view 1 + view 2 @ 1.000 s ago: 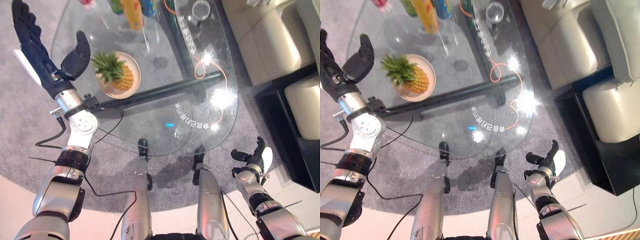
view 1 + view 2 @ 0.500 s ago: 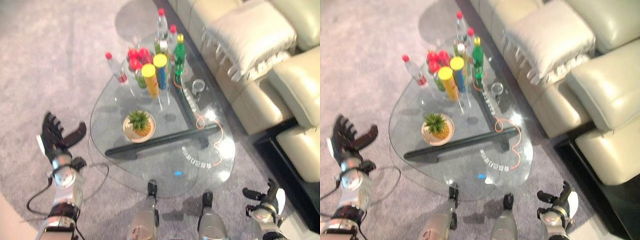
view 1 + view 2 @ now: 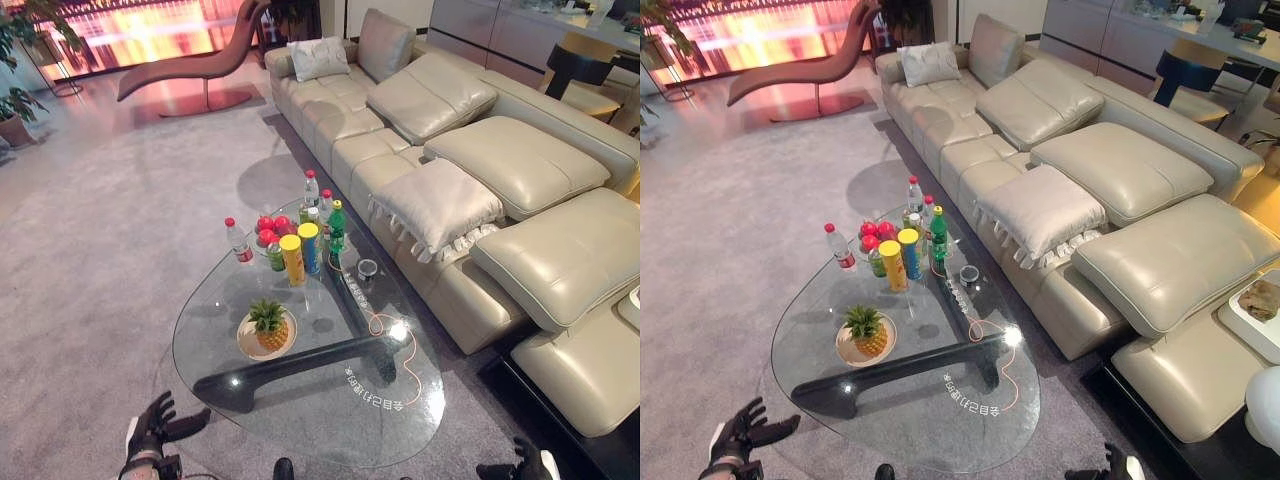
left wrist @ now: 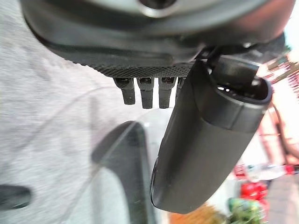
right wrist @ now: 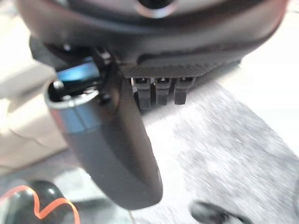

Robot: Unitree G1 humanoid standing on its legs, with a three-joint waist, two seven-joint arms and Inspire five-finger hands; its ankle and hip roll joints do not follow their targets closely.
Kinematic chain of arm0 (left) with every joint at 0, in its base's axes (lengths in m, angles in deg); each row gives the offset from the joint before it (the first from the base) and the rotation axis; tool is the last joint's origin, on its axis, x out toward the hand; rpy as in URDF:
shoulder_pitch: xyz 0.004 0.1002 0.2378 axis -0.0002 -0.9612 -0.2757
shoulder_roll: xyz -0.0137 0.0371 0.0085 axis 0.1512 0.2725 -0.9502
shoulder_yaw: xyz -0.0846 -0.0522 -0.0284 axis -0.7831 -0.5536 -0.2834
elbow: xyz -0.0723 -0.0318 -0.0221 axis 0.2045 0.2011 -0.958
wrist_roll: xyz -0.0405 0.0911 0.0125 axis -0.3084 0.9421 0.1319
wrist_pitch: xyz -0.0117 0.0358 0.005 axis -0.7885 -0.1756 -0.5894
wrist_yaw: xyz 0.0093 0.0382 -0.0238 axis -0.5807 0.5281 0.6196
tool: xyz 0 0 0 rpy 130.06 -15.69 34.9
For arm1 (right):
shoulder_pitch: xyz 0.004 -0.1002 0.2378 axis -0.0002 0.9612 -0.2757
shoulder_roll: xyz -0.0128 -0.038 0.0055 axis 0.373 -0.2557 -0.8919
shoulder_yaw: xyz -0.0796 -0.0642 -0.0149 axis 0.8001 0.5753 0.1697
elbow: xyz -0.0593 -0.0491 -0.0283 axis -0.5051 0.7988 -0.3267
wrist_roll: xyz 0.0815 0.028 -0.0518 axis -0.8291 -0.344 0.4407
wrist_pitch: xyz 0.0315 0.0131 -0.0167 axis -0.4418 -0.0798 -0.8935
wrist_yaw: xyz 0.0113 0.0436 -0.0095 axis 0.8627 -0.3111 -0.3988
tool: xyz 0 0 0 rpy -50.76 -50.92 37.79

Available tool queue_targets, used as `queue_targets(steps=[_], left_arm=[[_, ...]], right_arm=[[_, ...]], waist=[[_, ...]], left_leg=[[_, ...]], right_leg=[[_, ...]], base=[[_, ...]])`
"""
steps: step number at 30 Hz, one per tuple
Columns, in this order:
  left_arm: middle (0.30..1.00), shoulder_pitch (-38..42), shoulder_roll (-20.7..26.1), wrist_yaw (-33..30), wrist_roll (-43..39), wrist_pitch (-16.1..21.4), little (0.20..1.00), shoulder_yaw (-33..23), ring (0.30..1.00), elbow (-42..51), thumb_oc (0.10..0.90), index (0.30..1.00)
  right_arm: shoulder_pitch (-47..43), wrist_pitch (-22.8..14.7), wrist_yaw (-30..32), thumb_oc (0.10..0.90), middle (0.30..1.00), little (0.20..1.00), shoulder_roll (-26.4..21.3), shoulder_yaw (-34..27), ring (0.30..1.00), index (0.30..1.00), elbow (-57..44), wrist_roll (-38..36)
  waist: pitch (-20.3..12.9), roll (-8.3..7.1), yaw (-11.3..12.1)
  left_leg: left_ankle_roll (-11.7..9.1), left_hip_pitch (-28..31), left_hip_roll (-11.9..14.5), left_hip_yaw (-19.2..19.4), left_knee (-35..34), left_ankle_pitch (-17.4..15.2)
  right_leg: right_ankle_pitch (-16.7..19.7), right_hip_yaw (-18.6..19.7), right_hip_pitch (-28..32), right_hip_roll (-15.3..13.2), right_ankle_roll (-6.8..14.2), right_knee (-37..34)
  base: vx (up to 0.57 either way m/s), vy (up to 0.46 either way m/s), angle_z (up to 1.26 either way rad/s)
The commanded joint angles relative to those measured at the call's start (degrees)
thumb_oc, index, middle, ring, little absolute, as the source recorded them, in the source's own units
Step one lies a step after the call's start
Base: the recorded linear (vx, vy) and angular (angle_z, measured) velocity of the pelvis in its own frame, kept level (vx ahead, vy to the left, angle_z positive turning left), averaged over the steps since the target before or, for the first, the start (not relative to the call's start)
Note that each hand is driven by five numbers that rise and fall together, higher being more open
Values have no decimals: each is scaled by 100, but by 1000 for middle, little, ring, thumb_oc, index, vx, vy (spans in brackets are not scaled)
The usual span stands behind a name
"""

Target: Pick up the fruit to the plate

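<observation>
One pineapple [image 3: 270,326] stands upright on a round plate [image 3: 246,344] on the glass table [image 3: 320,400].
Left hand [image 3: 160,424], at seven o'clock off the table's rim, has fingers spread and holds nothing. Bottles and cans [image 3: 300,250] cluster at the table's twelve o'clock. Right hand [image 5: 117,154], low at five o'clock, shows straight fingers over grey carpet [image 3: 100,250], empty.

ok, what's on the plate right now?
A pineapple stands upright on the plate, leaves up. The plate's middle is covered by the fruit. Both hands, left hand and right hand, hold nothing.
</observation>
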Motion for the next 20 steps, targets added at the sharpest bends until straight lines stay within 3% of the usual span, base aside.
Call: queue_targets(steps=[1,8,20], left_arm=[[900,560,144,465,381,-147,900,-49,900,-316,800,900],[900,519,-198,1227,949,-802,900,566,900,-706,800,900],[900,599,-337,1385,905,-1162,900,878,900,-836,800,900]], right_arm=[[-362,94,-258,800,900,900,-63,-6,900,900,184,8],[-543,584,-797,800,900,900,92,221,900,900,577,149],[-687,884,-976,800,900,900,165,462,900,900,715,228]], waist=[[92,-20,82],[32,18,91],[16,26,66]], left_leg=[[-89,456,66,288,37,-510],[-90,524,108,314,37,-520],[-91,566,137,372,37,-531]], right_leg=[[108,-75,-118,-6,19,210],[93,-137,-49,-5,19,182],[128,-161,-13,-33,37,120]], base=[[54,-6,-1],[35,12,0],[3,2,0]])
